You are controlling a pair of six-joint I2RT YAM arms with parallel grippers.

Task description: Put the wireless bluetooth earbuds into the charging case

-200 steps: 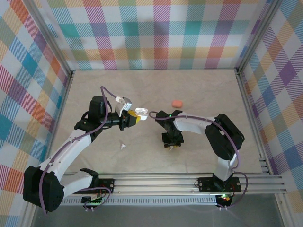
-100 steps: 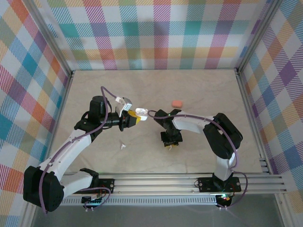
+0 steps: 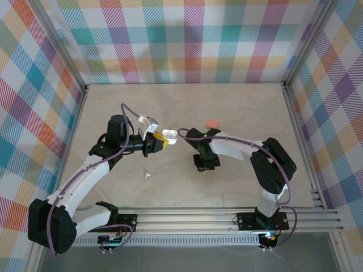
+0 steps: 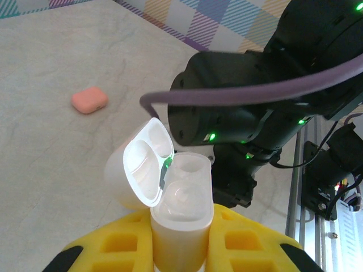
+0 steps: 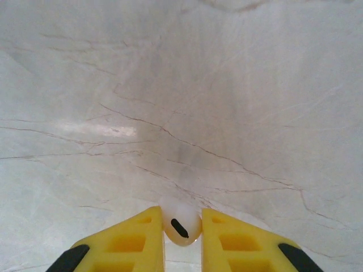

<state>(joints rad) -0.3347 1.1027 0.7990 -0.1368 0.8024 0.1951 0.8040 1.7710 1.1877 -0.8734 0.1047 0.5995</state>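
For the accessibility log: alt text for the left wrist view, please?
A glossy white plastic charging case, lid flipped open, sits clamped in the yellow fingers of the left hand. The black right arm looms just behind it; a small closed salmon-pink case lies farther off on the pale marbled table.

I count two robot arms, one left arm (image 3: 85,175) and one right arm (image 3: 238,148). Each ends in a single gripper, so that makes two: the left gripper (image 4: 181,229) and the right gripper (image 5: 181,218). There are two charging cases, one white case (image 4: 182,195) and one pink case (image 3: 211,123). The white case's lid (image 4: 142,170) has two hollows. I can make out two white earbuds, one loose earbud (image 3: 147,175) and one held earbud (image 5: 180,228).
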